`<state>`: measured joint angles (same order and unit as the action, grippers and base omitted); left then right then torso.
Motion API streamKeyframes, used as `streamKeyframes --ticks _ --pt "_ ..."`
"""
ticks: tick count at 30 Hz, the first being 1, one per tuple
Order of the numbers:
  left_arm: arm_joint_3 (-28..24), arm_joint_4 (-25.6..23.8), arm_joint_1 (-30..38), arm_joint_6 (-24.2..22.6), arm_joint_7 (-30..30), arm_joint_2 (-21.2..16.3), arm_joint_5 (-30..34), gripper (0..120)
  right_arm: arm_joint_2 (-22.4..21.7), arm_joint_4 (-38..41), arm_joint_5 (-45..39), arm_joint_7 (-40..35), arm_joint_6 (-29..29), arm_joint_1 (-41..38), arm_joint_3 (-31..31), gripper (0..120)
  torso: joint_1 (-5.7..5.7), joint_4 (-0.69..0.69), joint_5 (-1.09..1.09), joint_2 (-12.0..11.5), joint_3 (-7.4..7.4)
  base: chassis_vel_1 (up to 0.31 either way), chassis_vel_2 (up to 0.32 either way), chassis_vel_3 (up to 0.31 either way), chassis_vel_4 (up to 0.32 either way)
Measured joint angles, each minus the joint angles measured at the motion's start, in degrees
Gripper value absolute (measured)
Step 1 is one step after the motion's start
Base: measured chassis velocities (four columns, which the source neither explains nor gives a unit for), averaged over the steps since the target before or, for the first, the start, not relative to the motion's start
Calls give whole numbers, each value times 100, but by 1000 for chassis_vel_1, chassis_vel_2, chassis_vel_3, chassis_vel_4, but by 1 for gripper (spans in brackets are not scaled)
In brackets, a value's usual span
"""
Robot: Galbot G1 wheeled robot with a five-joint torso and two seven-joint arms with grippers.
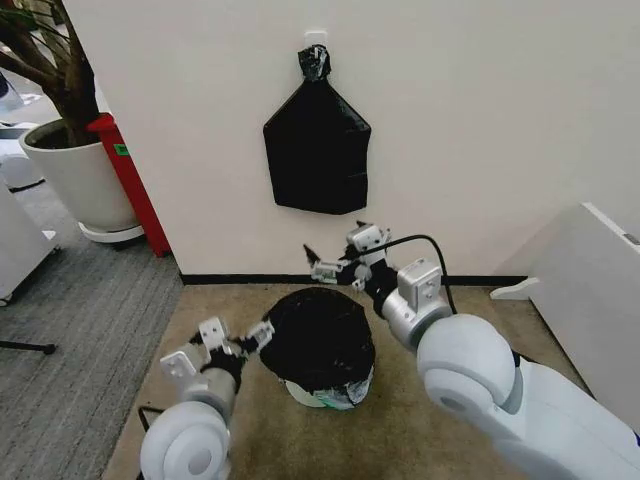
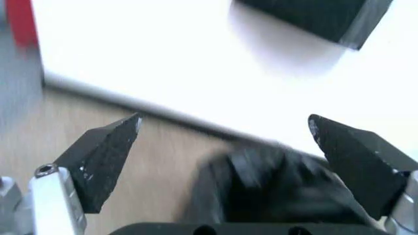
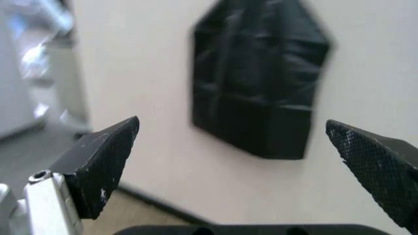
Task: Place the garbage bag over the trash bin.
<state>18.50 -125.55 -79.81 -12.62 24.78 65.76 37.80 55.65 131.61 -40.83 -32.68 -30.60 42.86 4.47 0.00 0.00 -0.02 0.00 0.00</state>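
The garbage bag [image 1: 318, 338] lay draped over the trash bin [image 1: 330, 393], whose base peeked out below; covering looked mostly done; left tool [image 1: 237, 340] spread empty beside the bin; right tool [image 1: 336, 256] spread empty behind it.
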Motion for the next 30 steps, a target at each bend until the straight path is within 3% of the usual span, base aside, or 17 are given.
streamKeyframes --ticks 2,4,5,7,15,21,30 --pt "20 179 49 208 -189 -76 -184 100 41 -101 28 -21 144 77 -102 100 0 -1 0 0 0 0 0 0 0" --pt "55 633 185 735 -565 -264 -512 100 158 -414 227 -33 557 293 -340 100 0 0 2 -1 1 0 0 0 0" --pt "59 1029 317 1278 -779 -403 -690 100 311 -811 497 -14 1050 563 -628 100 0 0 1 -1 1 0 0 0 0" --pt "57 1316 411 1712 -984 -495 -784 98 477 -1183 645 7 1470 868 -913 100 1 0 2 0 1 0 0 0 0" --pt "-70 1833 642 2423 -1321 -534 -697 100 970 -1900 1404 964 2521 2029 -1684 100 0 -1 1 -1 0 0 0 0 0" --pt "-94 1896 753 2534 -1316 -525 -480 99 1305 -2236 2113 1795 3236 2542 -2018 100 0 0 3 0 0 0 0 0 0" --pt "-23 1857 691 2519 -1296 -494 -422 99 1464 -2439 2356 1927 3502 2708 -2176 100 0 0 2 0 0 0 0 0 0"
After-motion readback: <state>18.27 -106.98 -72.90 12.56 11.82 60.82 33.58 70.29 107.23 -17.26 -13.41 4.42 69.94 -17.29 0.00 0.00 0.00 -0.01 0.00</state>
